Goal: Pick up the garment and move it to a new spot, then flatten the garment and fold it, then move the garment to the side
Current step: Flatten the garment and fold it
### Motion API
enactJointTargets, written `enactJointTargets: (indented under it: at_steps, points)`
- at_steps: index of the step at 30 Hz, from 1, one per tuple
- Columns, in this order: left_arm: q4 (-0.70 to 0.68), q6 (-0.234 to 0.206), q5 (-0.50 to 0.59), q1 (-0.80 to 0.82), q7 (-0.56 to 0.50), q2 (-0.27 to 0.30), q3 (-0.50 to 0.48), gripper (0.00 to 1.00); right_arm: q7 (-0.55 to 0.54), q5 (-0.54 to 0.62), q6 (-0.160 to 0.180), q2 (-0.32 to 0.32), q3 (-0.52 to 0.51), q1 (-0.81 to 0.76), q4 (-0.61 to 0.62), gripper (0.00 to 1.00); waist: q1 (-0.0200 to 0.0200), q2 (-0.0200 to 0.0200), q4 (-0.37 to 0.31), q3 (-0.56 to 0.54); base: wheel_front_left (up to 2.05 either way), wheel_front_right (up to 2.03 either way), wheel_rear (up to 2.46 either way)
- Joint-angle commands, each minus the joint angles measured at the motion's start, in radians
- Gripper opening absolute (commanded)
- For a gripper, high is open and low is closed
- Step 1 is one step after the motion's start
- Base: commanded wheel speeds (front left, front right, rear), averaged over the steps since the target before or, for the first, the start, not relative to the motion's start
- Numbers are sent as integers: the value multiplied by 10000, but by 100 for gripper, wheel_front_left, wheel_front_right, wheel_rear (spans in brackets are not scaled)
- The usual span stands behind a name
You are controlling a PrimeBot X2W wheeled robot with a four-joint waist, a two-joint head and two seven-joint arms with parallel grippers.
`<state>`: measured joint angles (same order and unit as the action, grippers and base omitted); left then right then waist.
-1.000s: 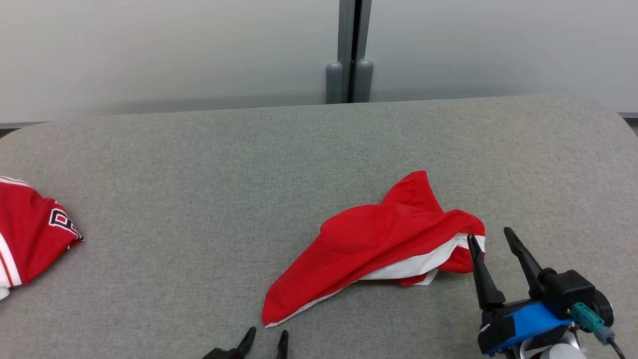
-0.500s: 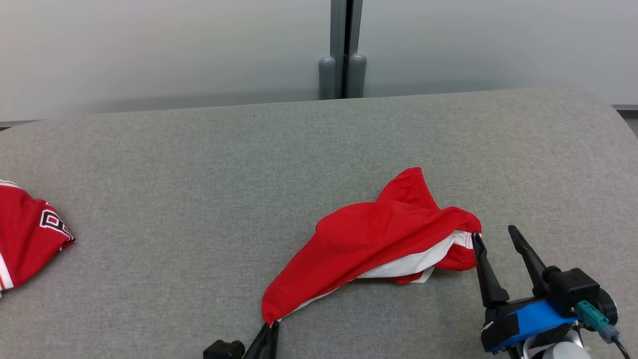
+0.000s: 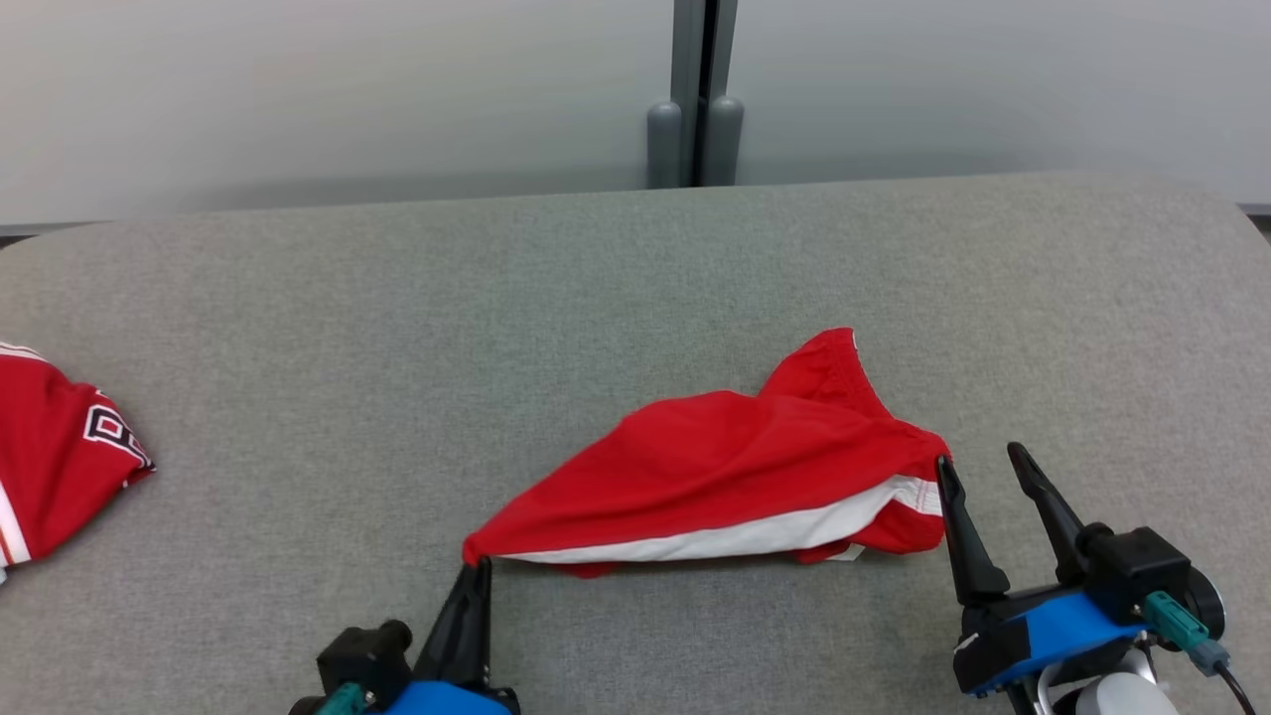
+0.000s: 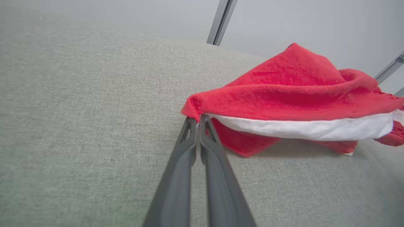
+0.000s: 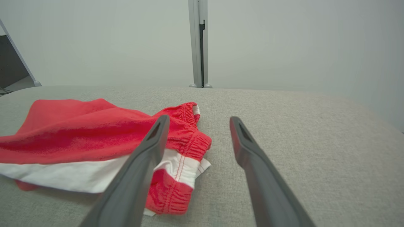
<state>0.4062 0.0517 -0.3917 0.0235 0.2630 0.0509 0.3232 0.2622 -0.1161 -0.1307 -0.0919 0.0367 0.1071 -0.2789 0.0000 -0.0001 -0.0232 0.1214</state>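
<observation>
Red garment is lying bunched on the grey table, right of centre in the head view. Its long edge is running from 8 o'clock to 3 o'clock, with a white band showing along the near side.

Your left gripper is sitting at the garment's 8 o'clock tip, fingers pressed together and pinching that corner. The cloth appears to be lifting off the table there, pulling into a straight ridge.

Your right gripper is hovering at the 3 o'clock end with its jaws standing wide and nothing between them. Its inner finger is touching or just beside the gathered waistband; I cannot tell which.

Another red shirt is lying well apart, at the table's 9 o'clock edge.

Judgement: you are working the first step, the pick-up, with one hold made and the second not yet made. Next you are needing to move the right jaws toward 9 o'clock, over the waistband, and close them there. After that you are lifting both ends together, keeping the cloth stretched so it is not slipping from the thin left pinch.
</observation>
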Motion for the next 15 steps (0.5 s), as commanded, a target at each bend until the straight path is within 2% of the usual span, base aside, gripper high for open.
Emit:
enactJointTargets:
  at_steps: [1, 15]
  points:
    - [102, -94, -139, 252, 27, -6, -152, 0, 38, -64, -1, 18, 30, 224, -17, 100, 0, 1, -58, 98, 0, 0, 0]
    - [2215, -795, -647, 2159, 27, -6, -608, 0, 38, -266, -1, 58, 292, 799, -73, 100, 0, 1, -725, 966, 0, 0, 0]
